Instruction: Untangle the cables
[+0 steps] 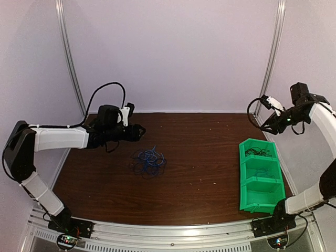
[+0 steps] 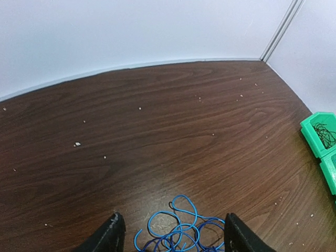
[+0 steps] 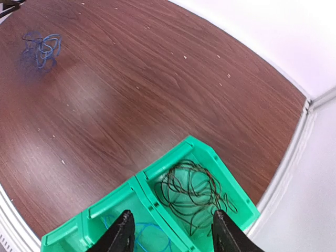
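Left gripper [image 2: 172,237]: fingers spread wide and empty, hovering above the table, framing the tangle in its wrist view; probably lined up to pinch one strand.
Blue cables [image 1: 148,161]: loose knotted loops lying left of centre on the table [image 1: 210,152], touching neither arm; this part still looks unsorted.
Green bin [image 1: 243,178]: three compartments at the right edge, well apart from the tangle, seemingly for separated strands.
Middle compartment: a blue cable [image 3: 152,236], partly visible.
Far compartment: a black cable [image 3: 194,194] coiled loosely alone.
Right gripper [image 3: 173,231]: parted and holding nothing, poised over that black cable's compartment, a pose suited to a drop-off.
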